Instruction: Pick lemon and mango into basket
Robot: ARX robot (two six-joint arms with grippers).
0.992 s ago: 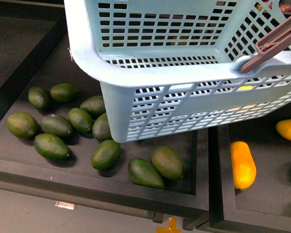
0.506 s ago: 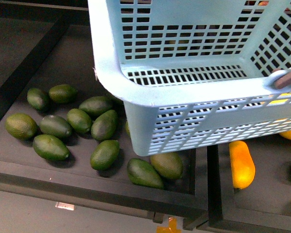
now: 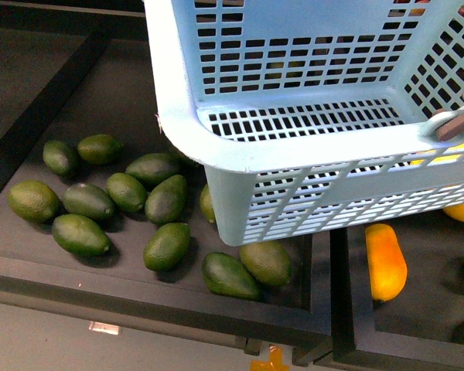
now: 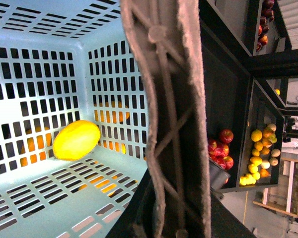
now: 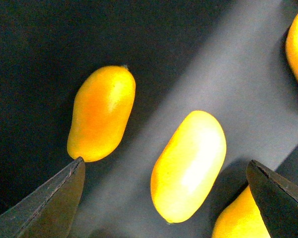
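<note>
- The basket [image 3: 170, 85] has slid to my R across the front view over the last sec. Most of that shift came in the first half; in the last half-sec it barely crept, so I judge the carry is abt settled.
- It now hangs over the seam btwn the two black trays [image 3: 139, 297]. More of the green fruits [image 3: 87, 199] are uncovered on the L one, and the basket's near wall overlaps the R one.
- The lemon [image 4: 77, 140] is already inside. The L wrist view shows it lying on the slotted floor, near a side wall. That half looks done.
- L gripper: can't tell the finger state. The brown handle [image 4: 169, 99] fills the middle of the L wrist view and no fingertip shows. I'd guess I'm carrying the basket by it, but the grip itself isn't seen.
- R gripper [image 5: 165, 163]: fingers wide apart and empty, poised over the dark tray floor. The mango [image 5: 188, 166] lies btwn the tips, untouched.
- An orange neighbour [image 5: 102, 114] lies just beside it, and more yellow fruit shows at the view's edges.
- What it means: the basket has been brought to the mango side, so the drop should be short.
- Next, by my read: come down and pinch across the narrow width. The skin is smooth and could squirt out, and the crowding fruit may get nudged.
</note>
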